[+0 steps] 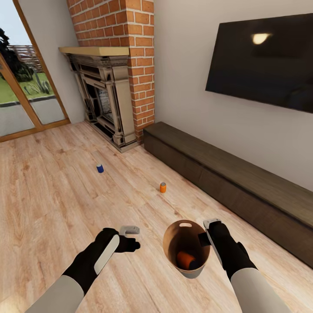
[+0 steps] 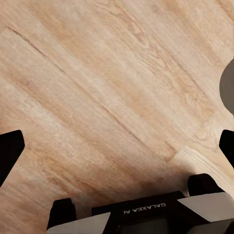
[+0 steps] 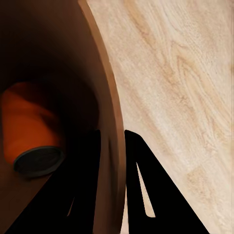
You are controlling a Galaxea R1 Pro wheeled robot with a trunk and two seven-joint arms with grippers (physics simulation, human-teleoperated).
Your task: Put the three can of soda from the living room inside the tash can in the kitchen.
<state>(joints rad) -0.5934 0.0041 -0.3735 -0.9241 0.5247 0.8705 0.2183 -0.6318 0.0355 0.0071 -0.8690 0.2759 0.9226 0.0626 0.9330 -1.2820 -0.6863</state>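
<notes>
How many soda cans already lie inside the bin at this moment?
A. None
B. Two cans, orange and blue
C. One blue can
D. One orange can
D. One orange can lies at the bottom of the bin, whose rim the right gripper pinches, while the other orange can and the blue can stand on the floor farther off.

Light plank wood floor [image 1: 52, 195]. Red brick chimney [image 1: 126, 52] over carved stone fireplace [image 1: 104, 102]; long dark wooden bench [image 1: 234, 187] under black wall TV [image 1: 261, 61]; glass door [image 1: 21, 87].
</notes>
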